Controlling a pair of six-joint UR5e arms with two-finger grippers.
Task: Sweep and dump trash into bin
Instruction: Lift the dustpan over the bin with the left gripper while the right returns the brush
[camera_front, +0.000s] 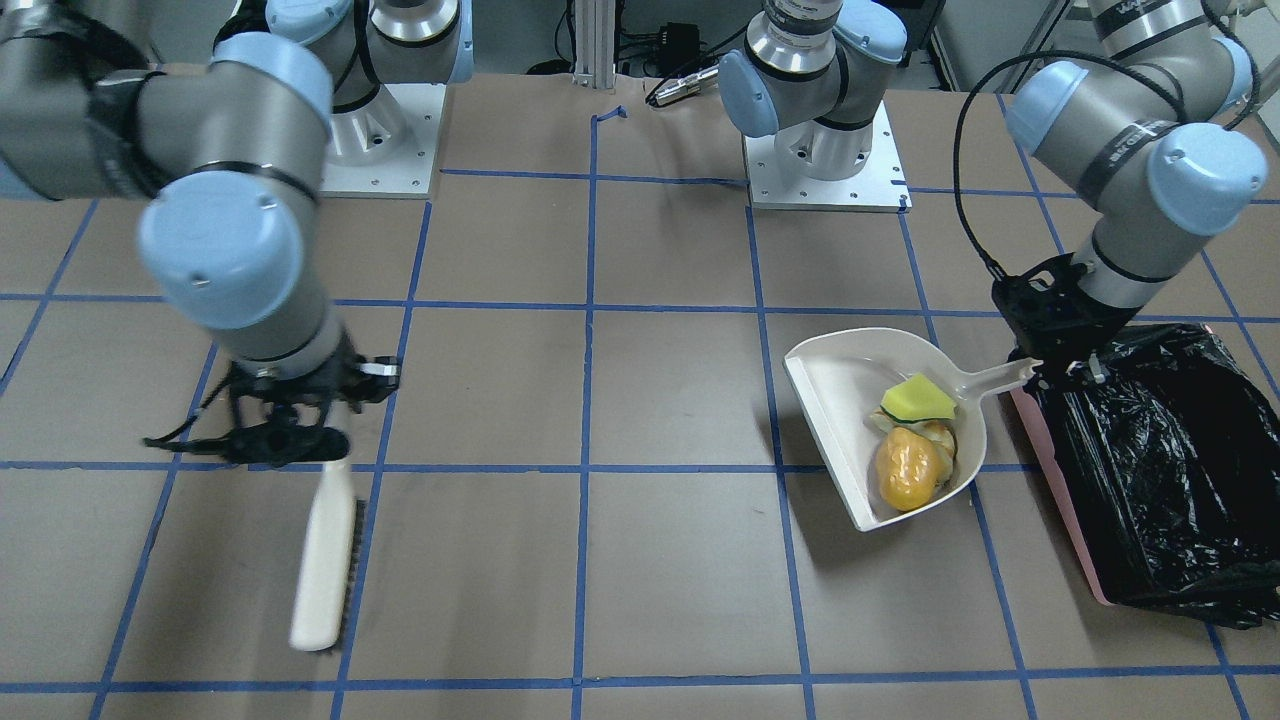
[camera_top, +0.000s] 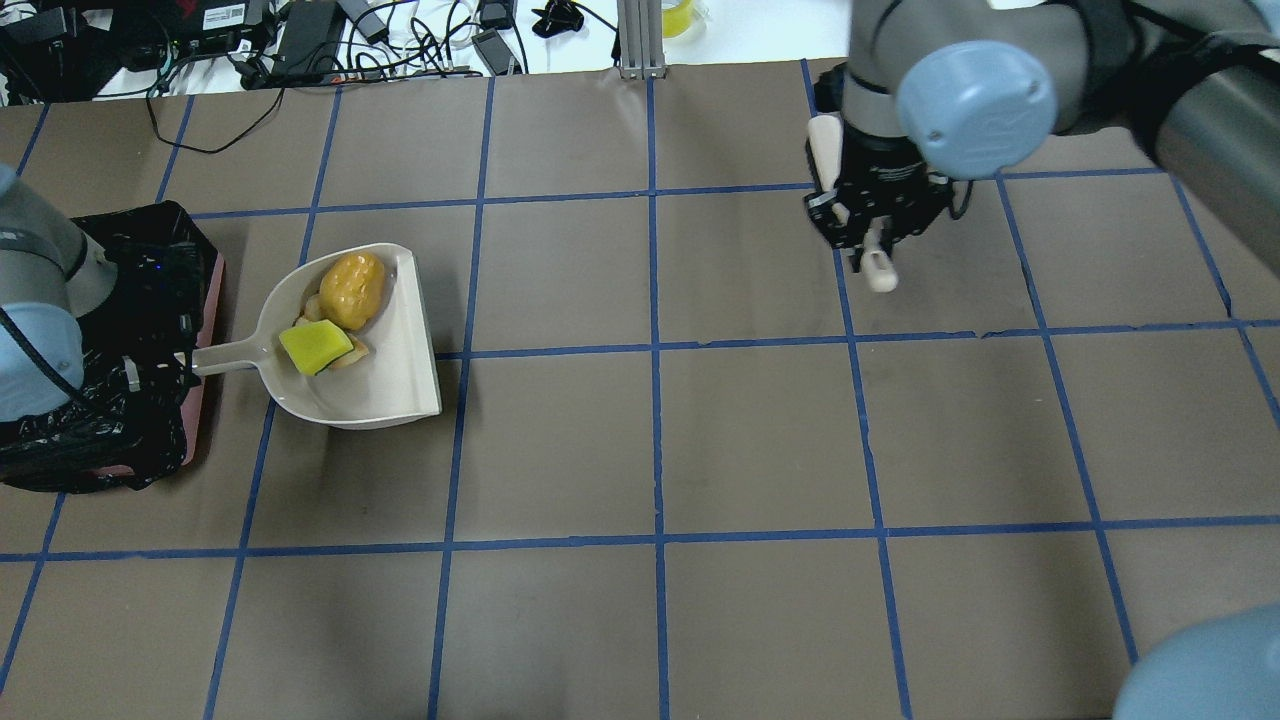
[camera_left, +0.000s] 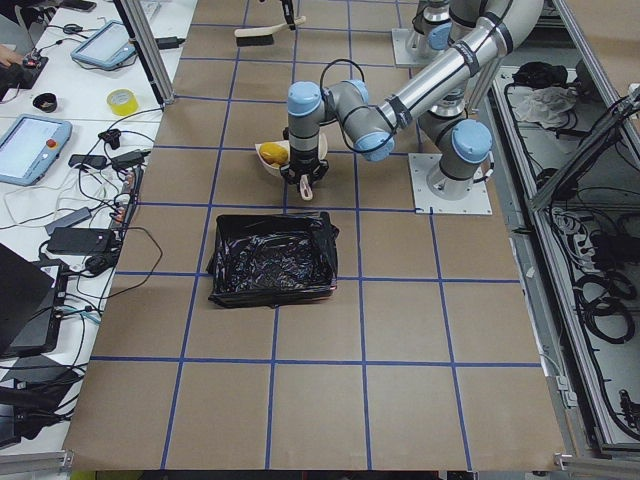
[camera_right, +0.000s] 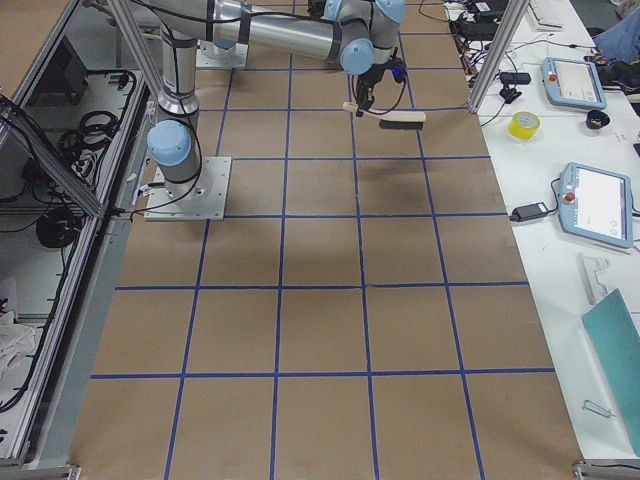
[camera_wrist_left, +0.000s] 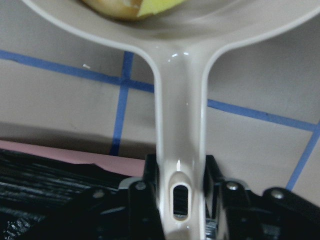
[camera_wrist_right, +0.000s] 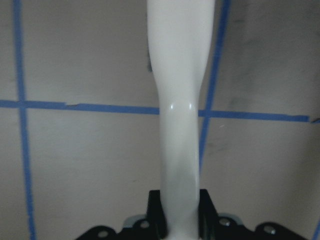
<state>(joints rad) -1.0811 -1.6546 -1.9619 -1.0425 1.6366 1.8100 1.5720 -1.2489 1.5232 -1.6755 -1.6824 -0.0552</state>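
My left gripper (camera_front: 1050, 372) is shut on the handle of the beige dustpan (camera_front: 840, 400), as the left wrist view shows (camera_wrist_left: 180, 165). In the pan lie the orange-yellow lump (camera_front: 905, 470), the yellow sponge wedge (camera_front: 918, 400) and the tan bread-like piece (camera_front: 942, 436), which is mostly covered by the other two. The pan is right beside the pink bin with its black bag (camera_front: 1160, 470), with its mouth pointing away from the bin. My right gripper (camera_front: 290, 445) is shut on the handle of a white brush (camera_front: 325, 560), far from the pan.
The brown table (camera_top: 660, 440) carries a blue tape grid. The two arm bases (camera_front: 825, 160) stand on white plates at its robot side. Cables and devices (camera_top: 300, 40) lie beyond the far edge in the overhead view.
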